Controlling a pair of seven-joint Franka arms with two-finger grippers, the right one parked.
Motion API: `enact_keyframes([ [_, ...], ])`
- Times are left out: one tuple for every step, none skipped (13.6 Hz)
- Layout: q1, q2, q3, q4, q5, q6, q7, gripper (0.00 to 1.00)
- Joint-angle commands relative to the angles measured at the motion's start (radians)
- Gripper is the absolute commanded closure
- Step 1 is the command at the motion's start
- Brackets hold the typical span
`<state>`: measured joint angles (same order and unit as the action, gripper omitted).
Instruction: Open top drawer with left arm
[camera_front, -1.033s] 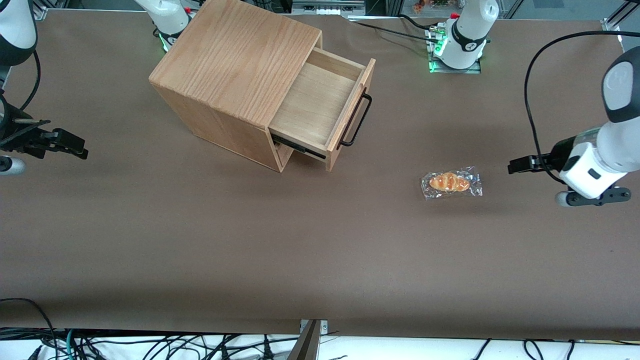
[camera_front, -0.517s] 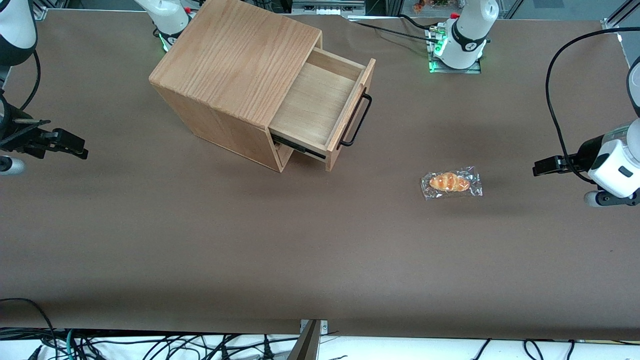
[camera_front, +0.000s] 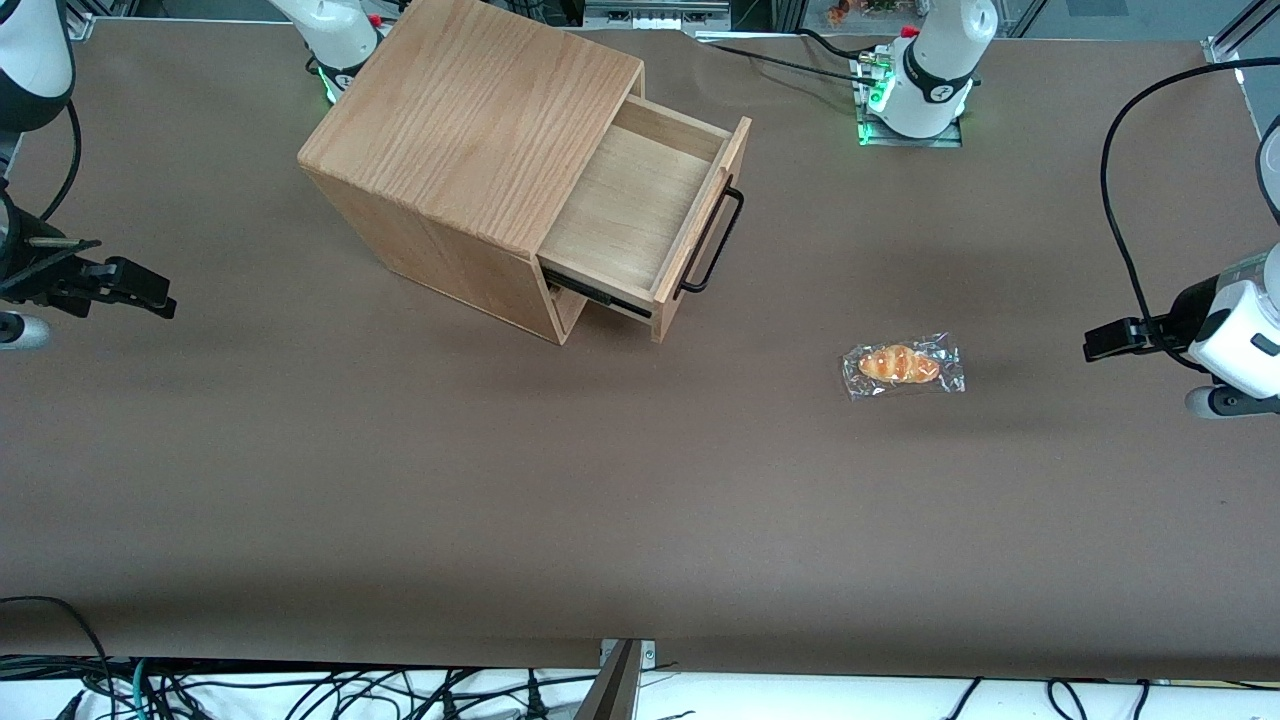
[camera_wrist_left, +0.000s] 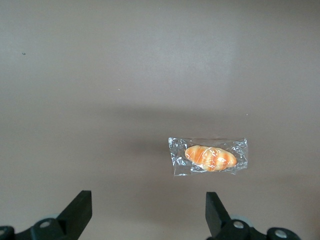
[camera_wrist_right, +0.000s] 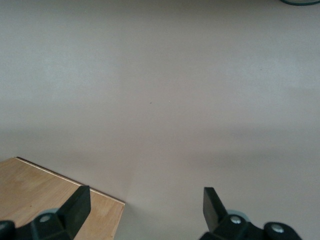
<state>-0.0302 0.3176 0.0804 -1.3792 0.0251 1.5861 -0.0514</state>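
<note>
The top drawer (camera_front: 640, 205) of the cube-shaped wooden box (camera_front: 470, 130) stands pulled out, its pale wood inside bare and its thin black bar handle (camera_front: 712, 243) free. My left arm (camera_front: 1240, 330) hangs at the working arm's end of the table, well away from the box. Its gripper (camera_front: 1105, 342) is open above the bare brown table with nothing between its black fingers (camera_wrist_left: 77, 212). In the left wrist view the gripper (camera_wrist_left: 148, 214) looks down on a wrapped bread roll (camera_wrist_left: 210, 157).
The wrapped bread roll (camera_front: 902, 365) lies on the brown table (camera_front: 640, 500) between the drawer and my gripper. Two arm bases (camera_front: 925, 80) stand at the table's back edge. Cables hang along the front edge. The box's corner (camera_wrist_right: 55, 202) shows in the right wrist view.
My left arm has drawn back toward the working arm's end of the table, away from the drawer and the roll. The drawer has stayed pulled out.
</note>
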Motion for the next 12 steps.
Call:
enact_keyframes([
  [0.006,-0.003,-0.001,0.006,0.015,0.002,0.071,0.00],
  [0.006,0.000,-0.001,0.006,0.009,0.002,0.068,0.00],
  [0.006,0.000,-0.002,0.006,0.003,0.002,0.064,0.00],
  [0.006,0.000,-0.002,0.006,-0.007,0.000,0.064,0.00],
  [0.006,-0.003,-0.004,0.008,-0.011,0.000,0.067,0.00],
  [0.007,-0.003,-0.004,0.008,-0.039,-0.003,0.070,0.00],
  [0.007,-0.005,-0.004,0.008,-0.049,-0.005,0.071,0.00],
  [0.007,-0.005,-0.004,0.008,-0.054,-0.008,0.071,0.00],
  [0.007,-0.005,-0.004,0.006,-0.083,-0.011,0.065,0.00],
  [0.007,-0.005,-0.004,0.006,-0.088,-0.011,0.065,0.00],
  [0.007,-0.005,-0.004,0.006,-0.086,-0.011,0.068,0.00],
  [0.007,-0.005,-0.004,0.006,-0.085,-0.011,0.070,0.00],
])
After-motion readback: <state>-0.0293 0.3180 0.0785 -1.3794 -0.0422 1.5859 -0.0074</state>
